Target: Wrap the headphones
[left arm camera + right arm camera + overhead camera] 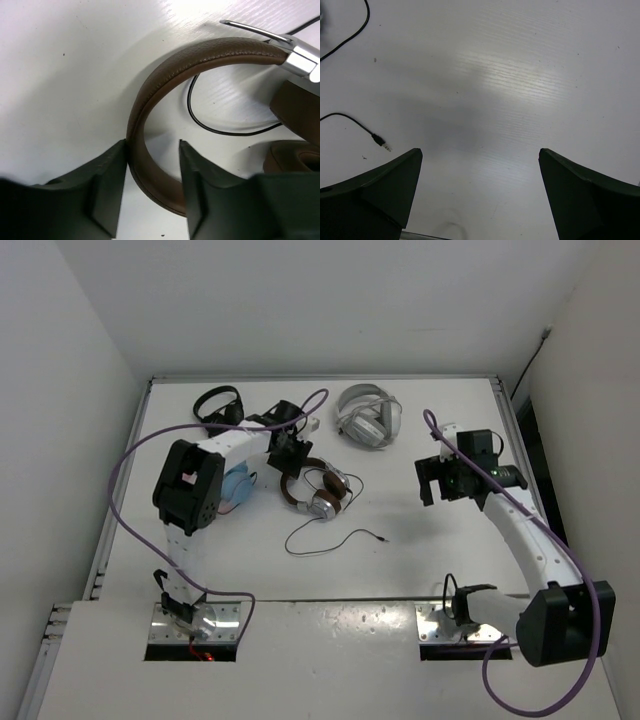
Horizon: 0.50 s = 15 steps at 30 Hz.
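From above I see the headphones (pixel 318 490) lying left of the middle of the tabletop (pixel 420 560), their cable (pixel 330 538) looping toward me over bare surface. My left tool (pixel 290 453) sits over the headband (pixel 200 57). Only its wrist view shows the fingers (pixel 107 175) straddling the band, one touching it and a gap at the other, not clamped. My right tool (pixel 480 155) is spread wide, holding nothing, above bare tabletop, and its camera alone shows the cable's plug (pixel 379 139) up close. White-grey headphones (pixel 368 417) and black headphones (pixel 218 405) lie near the far edge.
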### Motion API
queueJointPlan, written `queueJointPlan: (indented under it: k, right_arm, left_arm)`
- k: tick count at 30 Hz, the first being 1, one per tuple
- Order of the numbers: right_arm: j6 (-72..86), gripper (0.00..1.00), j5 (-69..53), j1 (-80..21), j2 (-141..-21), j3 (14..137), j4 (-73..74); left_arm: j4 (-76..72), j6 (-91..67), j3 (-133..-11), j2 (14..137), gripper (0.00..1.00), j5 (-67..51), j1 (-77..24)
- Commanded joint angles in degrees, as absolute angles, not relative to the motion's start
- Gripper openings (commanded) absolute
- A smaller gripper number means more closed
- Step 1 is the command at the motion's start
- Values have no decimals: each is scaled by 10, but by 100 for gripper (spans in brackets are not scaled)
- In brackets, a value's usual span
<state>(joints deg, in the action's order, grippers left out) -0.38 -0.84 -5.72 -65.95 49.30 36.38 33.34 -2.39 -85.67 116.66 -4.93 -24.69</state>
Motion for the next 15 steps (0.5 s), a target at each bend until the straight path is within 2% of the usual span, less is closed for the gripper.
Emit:
queueJointPlan:
  k: [1, 9, 15]
  right_arm:
    - [-9, 100, -8, -59, -642, 493, 345]
    - [-26, 98, -36, -36, -660, 511, 363]
    - [-26, 90, -48, -30, -660, 511, 363]
  left_arm:
    - [320, -17, -875, 1185, 47, -62, -240]
    - [315, -6, -881, 1203, 45, -44, -240]
    - [309, -6, -870, 1208, 27, -39, -240]
